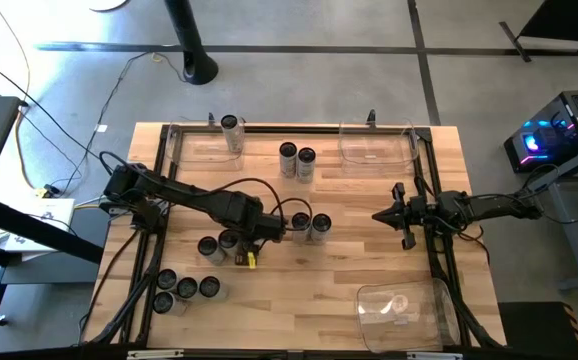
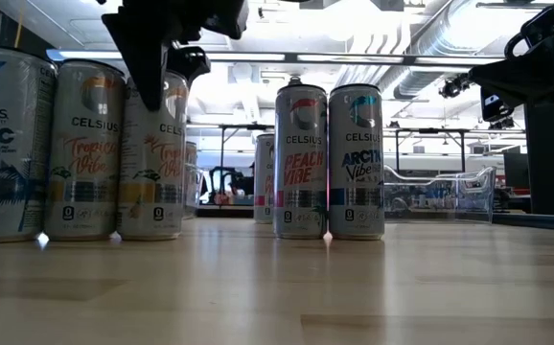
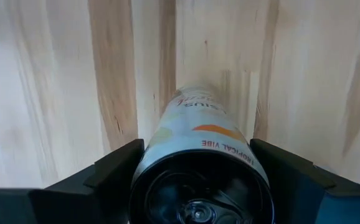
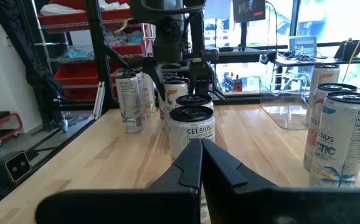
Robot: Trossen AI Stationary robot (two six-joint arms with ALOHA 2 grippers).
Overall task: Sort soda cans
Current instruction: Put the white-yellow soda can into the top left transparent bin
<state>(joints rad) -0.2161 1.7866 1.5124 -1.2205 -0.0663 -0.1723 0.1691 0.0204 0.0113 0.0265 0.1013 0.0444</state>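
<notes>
Several soda cans stand upright on the wooden table [image 1: 369, 260]. In the left wrist view a "Tropical Vibe" can [image 3: 198, 143] stands on its base between the two fingers of my left gripper [image 3: 195, 155]. The gripper points straight down over it near the table's middle [image 1: 252, 243], and its fingers are level with the can's upper part [image 2: 154, 105]. Two more cans [image 1: 219, 244] stand just left of it, and a pair [image 1: 310, 224] just right. My right gripper [image 1: 381, 215] waits shut and level at the table's right side, holding nothing. My left gripper comes at the can from above, pointing down. One finger [image 3: 114, 168] stands at one side of the can's upper wall and the other finger [image 3: 286, 168] at the opposite side. I cannot tell whether they touch it. The can stands upright on the table.
Clear plastic bins sit at the far left [image 1: 201, 148], the far right [image 1: 374, 150] and the near right [image 1: 404, 305]. Other cans stand at the far middle [image 1: 297, 160], by the far left bin [image 1: 231, 126] and in a near-left cluster [image 1: 184, 290].
</notes>
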